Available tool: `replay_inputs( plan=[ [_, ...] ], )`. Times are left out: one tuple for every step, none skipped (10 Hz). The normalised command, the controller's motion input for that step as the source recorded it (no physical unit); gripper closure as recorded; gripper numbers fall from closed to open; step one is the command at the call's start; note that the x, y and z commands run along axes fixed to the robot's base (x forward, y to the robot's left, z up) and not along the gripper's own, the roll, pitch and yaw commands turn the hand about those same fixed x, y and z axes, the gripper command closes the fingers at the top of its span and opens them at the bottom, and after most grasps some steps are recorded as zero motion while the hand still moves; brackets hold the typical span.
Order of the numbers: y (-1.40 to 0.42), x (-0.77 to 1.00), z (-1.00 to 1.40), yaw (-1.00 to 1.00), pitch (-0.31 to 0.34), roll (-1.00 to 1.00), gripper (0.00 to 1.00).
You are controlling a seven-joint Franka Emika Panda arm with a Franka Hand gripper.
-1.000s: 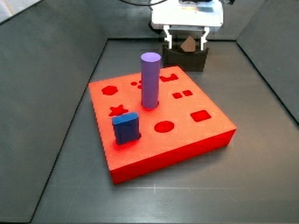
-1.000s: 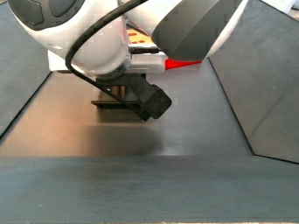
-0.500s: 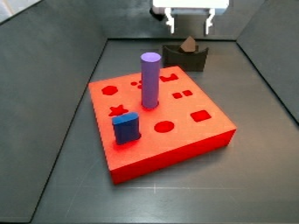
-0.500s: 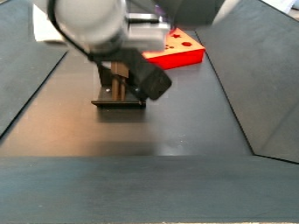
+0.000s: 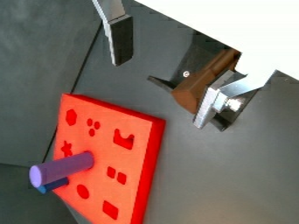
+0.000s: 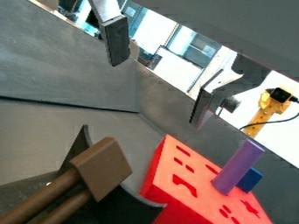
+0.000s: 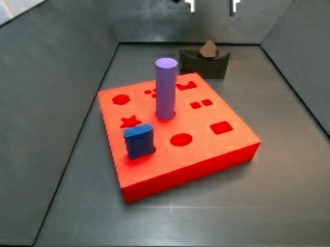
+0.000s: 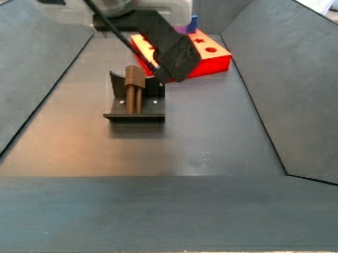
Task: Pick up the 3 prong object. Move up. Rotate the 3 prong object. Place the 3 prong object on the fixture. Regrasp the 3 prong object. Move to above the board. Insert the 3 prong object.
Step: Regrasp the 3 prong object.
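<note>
**Brown piece seated on the fixture, tool raised clear**

On the left, the red board carries a purple cylinder and blue block. Farther right, the 3 prong object rests on the fixture. Above, the tool seems spread, empty.

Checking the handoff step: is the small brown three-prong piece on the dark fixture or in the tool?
On the dark fixture: the brown three-prong piece sits there while the tool, raised above, is open and empty.
</note>
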Motion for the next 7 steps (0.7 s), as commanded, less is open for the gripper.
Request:
replay_inputs(
  plan=[
    [-0.77, -0.10, 0.70, 0.04, 0.069, 1.00, 0.00],
    [-0.69, -0.10, 0.63, 0.04, 0.063, 1.00, 0.00],
    [-0.44, -0.11, 0.33, 0.03, 0.051, 1.00, 0.00],
    [-0.27, -0.08, 0.12, 0.03, 0.048, 1.00, 0.00],
    [-0.10, -0.04, 0.01, 0.03, 0.047, 1.00, 0.00],
    [-0.03, -0.02, 0.03, 0.03, 0.050, 1.00, 0.00],
    [-0.03, -0.01, 0.03, 0.03, 0.051, 1.00, 0.00]
  ],
)
